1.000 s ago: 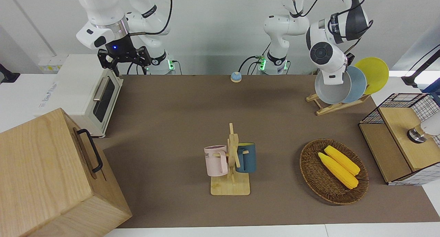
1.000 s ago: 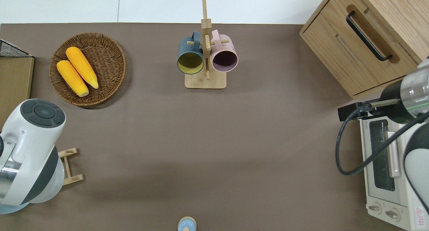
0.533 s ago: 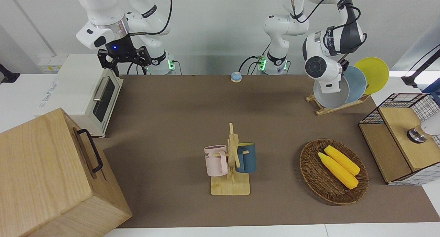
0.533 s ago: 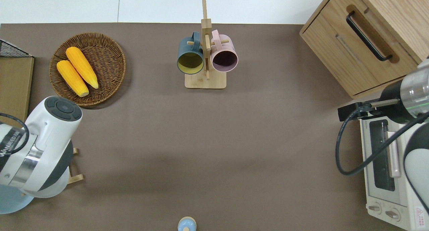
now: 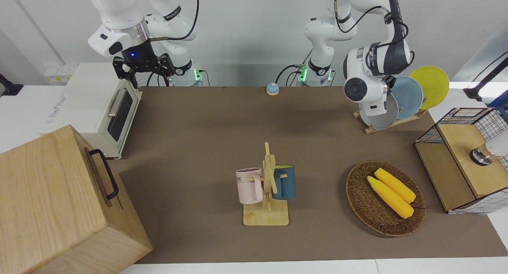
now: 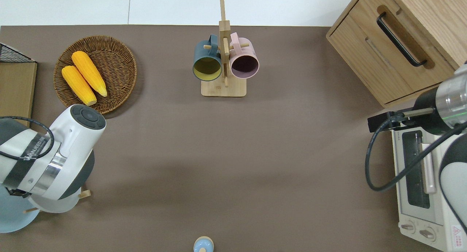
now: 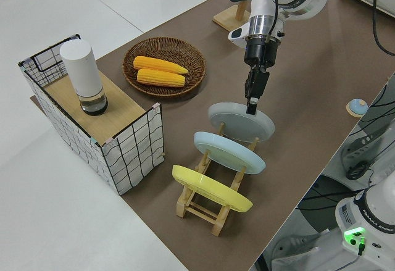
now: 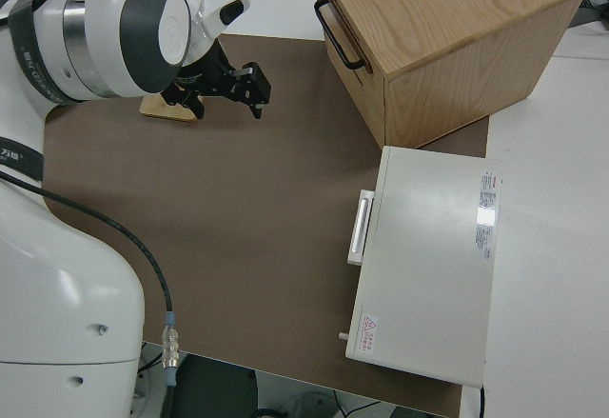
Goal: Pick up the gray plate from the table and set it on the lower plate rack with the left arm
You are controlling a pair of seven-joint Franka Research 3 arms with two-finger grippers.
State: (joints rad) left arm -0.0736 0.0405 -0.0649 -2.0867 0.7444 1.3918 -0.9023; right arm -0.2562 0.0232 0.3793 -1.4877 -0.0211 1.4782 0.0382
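Nearest the robots, toward the left arm's end of the brown-matted table (image 5: 198, 127), seated tilted in the lowest slot of the small light-wood plate rack (image 7: 197, 207): round pale bluish-gray plate (image 7: 237, 126). Pinched at its upper rim by the black two-finger left gripper (image 7: 252, 103), fingers drawn narrow on it. Slotted just beside it on the same rack: round sky-blue plate (image 7: 228, 152), then round yellow plate (image 7: 210, 187). Parked, fingers spread wide: black right gripper (image 8: 226, 104). Farther out, round woven wicker basket (image 5: 353, 194) with two yellow corn cobs (image 5: 391, 192)
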